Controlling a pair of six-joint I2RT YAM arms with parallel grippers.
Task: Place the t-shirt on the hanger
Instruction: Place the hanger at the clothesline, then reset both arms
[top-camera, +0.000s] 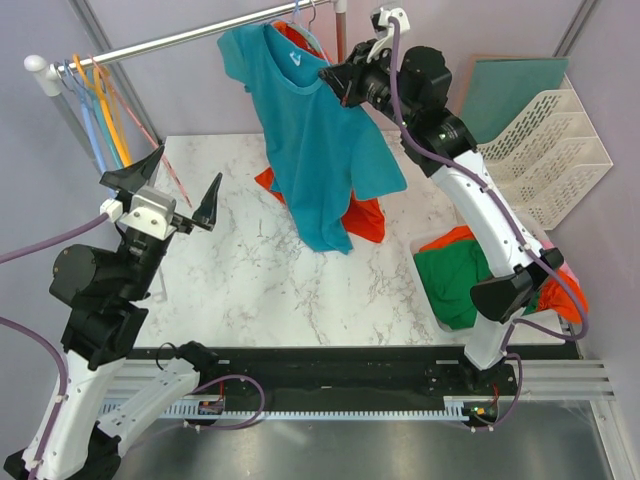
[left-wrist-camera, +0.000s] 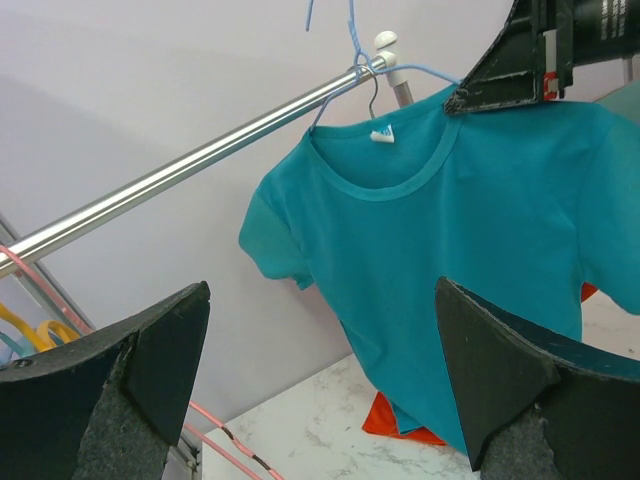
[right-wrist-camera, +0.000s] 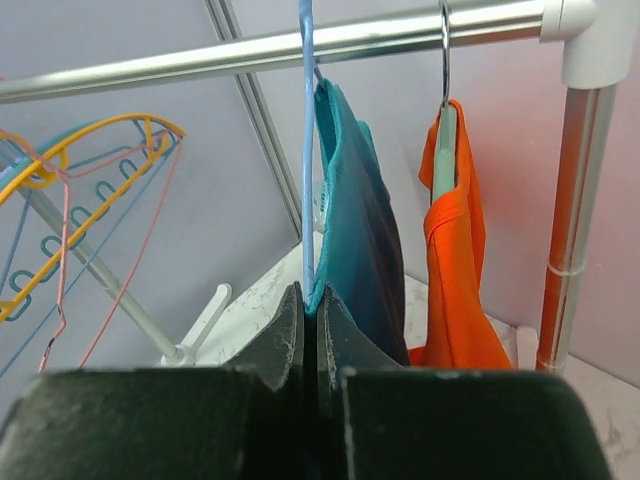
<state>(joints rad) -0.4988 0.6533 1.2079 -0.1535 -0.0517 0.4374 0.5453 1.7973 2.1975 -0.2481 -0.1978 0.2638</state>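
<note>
Right gripper (top-camera: 333, 82), jaws clamped on the hanger (right-wrist-camera: 306, 150) above the table's far edge; the t-shirt (top-camera: 320, 150) hangs straight down beneath. Left gripper (top-camera: 183, 185), jaws apart, sits farther off.

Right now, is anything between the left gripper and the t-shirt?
Nothing visible. The left gripper is open and empty, with only air between it and the t-shirt, which hangs on the hanger from the rail. The right gripper is shut on the hanger at one shoulder.
</note>
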